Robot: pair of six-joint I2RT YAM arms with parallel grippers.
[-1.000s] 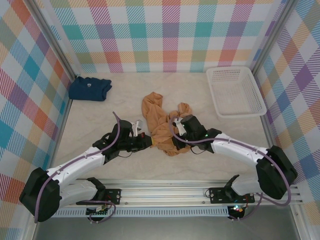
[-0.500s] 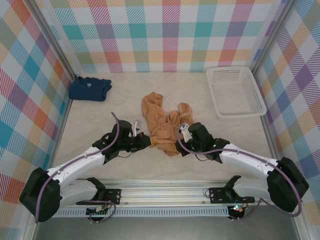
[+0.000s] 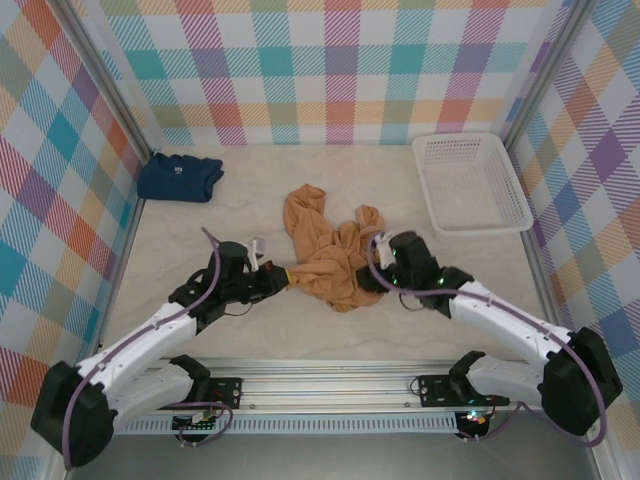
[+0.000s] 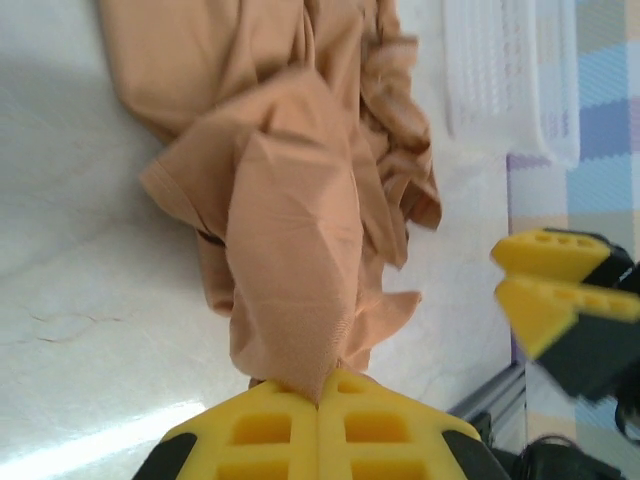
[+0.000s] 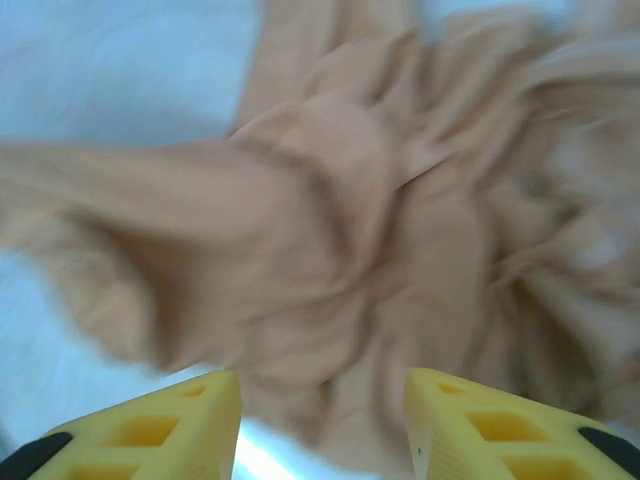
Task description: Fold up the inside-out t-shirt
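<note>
Crumpled tan soft-fabric short-sleeved t-shirt (image 3: pixel 322 250) lay bunched mid-way across the pale marbled table (image 3: pixel 200 230), heap running far-to-near, between the arms. Left gripper (image 3: pixel 274 279) was clamped on its near-left edge, a fold drawn towards it. Right gripper (image 3: pixel 371 275) sat at the near-right edge, jaws parted and empty, cloth just ahead.

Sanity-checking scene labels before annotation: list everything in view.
t-shirt: 1, tan, crumpled at the table's centre
folded shirt: 1, navy, far left corner
basket: 1, white, far right corner
table: 1, beige marbled, under everything
walls: 3, multicolour plaid, left, back, right
left tool: 1, yellow fingers, shut on the t-shirt's left edge
right tool: 1, yellow fingers, open at the t-shirt's right side
</note>
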